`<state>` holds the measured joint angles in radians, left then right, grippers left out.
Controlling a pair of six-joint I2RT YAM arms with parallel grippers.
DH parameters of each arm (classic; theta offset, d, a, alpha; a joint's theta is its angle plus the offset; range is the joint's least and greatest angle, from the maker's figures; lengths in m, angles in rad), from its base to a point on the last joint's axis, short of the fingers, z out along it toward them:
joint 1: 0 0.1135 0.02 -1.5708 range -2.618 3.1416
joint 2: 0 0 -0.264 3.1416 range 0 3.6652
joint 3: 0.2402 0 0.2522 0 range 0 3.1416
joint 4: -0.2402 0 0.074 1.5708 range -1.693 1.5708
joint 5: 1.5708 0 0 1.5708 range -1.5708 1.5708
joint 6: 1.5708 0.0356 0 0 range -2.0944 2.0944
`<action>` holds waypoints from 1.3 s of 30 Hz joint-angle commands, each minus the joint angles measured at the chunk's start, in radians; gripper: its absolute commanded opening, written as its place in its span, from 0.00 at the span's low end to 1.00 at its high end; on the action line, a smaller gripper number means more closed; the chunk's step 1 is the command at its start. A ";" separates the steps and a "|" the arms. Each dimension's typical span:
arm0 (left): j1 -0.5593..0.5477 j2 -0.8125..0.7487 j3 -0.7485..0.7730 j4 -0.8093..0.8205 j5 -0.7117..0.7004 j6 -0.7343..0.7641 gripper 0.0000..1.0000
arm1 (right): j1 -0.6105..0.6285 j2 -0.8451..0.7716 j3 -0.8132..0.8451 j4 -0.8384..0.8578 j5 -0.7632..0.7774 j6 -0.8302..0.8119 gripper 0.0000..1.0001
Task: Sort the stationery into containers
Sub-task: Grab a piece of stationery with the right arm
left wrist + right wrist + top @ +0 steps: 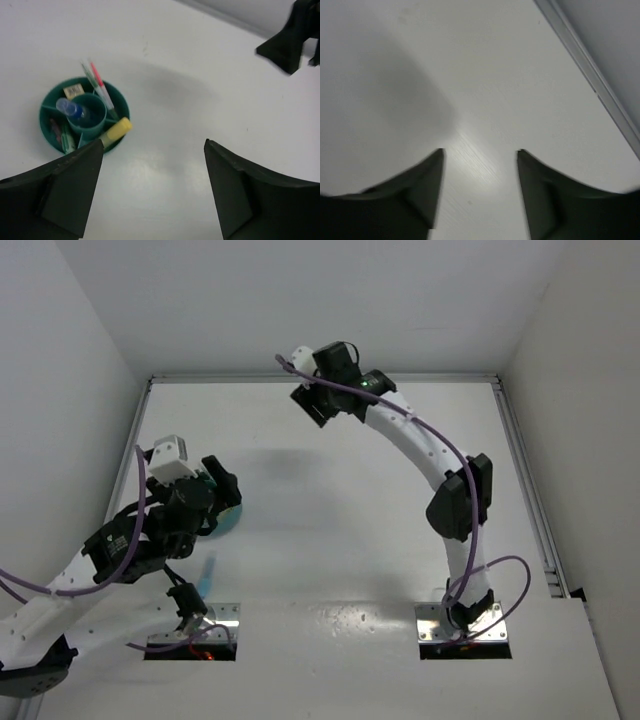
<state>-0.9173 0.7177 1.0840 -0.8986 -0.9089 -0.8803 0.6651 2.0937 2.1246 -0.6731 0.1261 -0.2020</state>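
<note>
The round dark-teal container (117,102) has an inner cup and outer compartments. It holds a blue-capped clear tube (69,107) in the middle, thin pink and green pens (97,86), a yellow marker (116,130), a small eraser (73,91) and green and pink items (64,136). My left gripper (154,142) is open and empty, above bare table just right of the container. In the top view the left gripper (225,492) hides most of the container (230,520). My right gripper (480,150) is open and empty over bare table at the far side (312,405).
A pale blue marker-like item (206,572) lies near the left arm's base. A metal rail (590,75) runs along the table's edge by the right gripper. White walls close in the table at the left, back and right. The right gripper (290,37) shows far off in the left wrist view.
</note>
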 commanded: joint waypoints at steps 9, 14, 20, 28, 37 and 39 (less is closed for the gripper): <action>-0.008 0.287 -0.059 -0.235 0.458 -0.220 0.83 | -0.148 -0.463 -0.588 0.099 -0.402 0.048 0.13; -0.008 0.464 -0.078 -0.256 0.485 -0.183 0.76 | -0.193 -0.590 -0.785 0.231 -0.543 0.108 0.65; 0.001 0.493 -0.150 -0.296 0.432 -0.299 0.75 | -0.246 -0.658 -0.894 0.273 -0.585 0.122 0.65; 0.021 0.321 -0.383 -0.135 0.435 -0.414 0.73 | -0.300 -0.693 -0.950 0.288 -0.651 0.122 0.65; 0.052 0.361 -0.415 -0.197 0.341 -0.675 0.70 | -0.347 -0.693 -0.950 0.279 -0.729 0.122 0.65; 0.052 0.321 -0.446 -0.178 0.311 -0.707 0.69 | -0.360 -0.693 -0.950 0.279 -0.740 0.122 0.65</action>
<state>-0.8753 1.0920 0.6743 -1.0683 -0.5323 -1.4483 0.3248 1.4189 1.1728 -0.4263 -0.5549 -0.0856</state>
